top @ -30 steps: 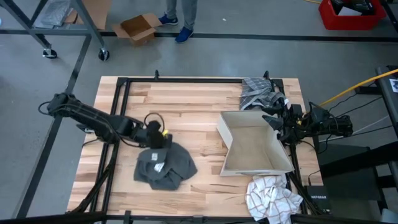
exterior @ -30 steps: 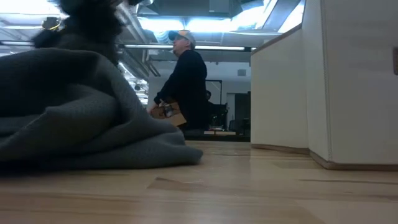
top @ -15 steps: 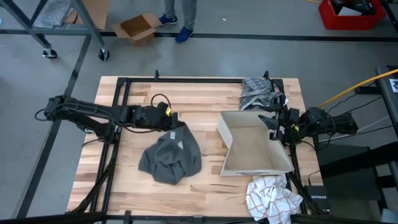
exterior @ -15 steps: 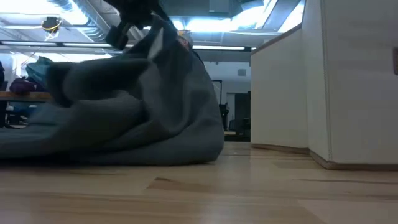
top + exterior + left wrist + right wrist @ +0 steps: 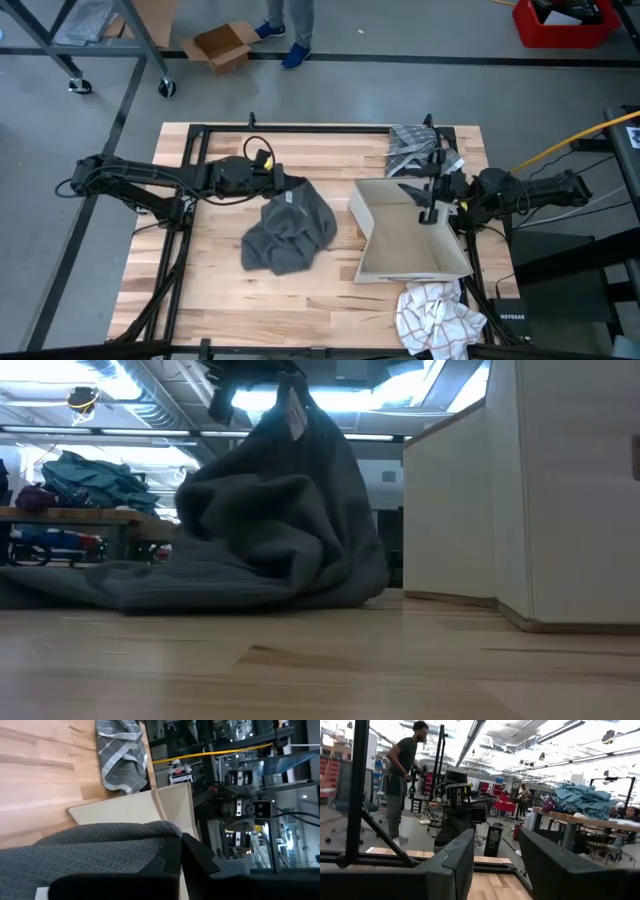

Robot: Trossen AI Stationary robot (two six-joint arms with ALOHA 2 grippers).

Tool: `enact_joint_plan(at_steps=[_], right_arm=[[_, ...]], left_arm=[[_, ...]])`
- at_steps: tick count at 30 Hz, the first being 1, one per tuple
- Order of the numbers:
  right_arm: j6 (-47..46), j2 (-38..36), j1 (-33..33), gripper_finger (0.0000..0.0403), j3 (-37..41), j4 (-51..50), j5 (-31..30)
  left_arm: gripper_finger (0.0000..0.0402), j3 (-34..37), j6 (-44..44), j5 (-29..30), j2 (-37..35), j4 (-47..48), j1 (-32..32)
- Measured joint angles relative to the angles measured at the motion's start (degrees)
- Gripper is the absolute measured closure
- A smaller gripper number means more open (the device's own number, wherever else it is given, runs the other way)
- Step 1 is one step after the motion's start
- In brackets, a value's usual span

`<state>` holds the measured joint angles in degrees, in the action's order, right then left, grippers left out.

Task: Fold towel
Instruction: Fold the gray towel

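step: lifting grey towel (image 5: 289, 230) edge | left gripper (image 5: 281, 186) pinching towel at 12 o'clock | right gripper (image 5: 430, 199) spread over box (image 5: 405, 245) | next: spread flat

Left claw (image 5: 281, 185) clamped shut, lifted; right claw (image 5: 428, 196) parted, moving.

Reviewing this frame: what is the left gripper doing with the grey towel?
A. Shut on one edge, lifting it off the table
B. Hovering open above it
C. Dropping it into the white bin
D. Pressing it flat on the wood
A: the left gripper is shut on an edge of the grey towel, which hangs raised from it while the rest lies bunched on the table.
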<state>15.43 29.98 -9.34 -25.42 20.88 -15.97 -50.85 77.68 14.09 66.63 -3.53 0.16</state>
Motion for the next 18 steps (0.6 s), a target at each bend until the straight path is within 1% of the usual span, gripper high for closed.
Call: enact_joint_plan(at_steps=[4,7,12,18], right_arm=[[2.92,6.41,0.0,0.0242,-6.07,-4.05,-0.13],[3.27,11.22,0.0,0.0242,-11.29,-9.5,-2.59],[3.31,19.52,0.0,0.0242,-19.81,-18.23,-3.08],[3.31,29.99,0.0,0.0242,-28.65,-21.25,-3.06]], left_arm=[[0.0401,0.0,-0.19,0.0,0.02,-1.04,0.33],[0.0401,0.0,-0.94,-0.01,0.04,-2.67,0.33],[0.0401,0.02,-3.1,-0.06,0.04,-5.21,0.33],[0.0401,0.03,-6.36,-0.99,0.04,-7.2,0.33]])
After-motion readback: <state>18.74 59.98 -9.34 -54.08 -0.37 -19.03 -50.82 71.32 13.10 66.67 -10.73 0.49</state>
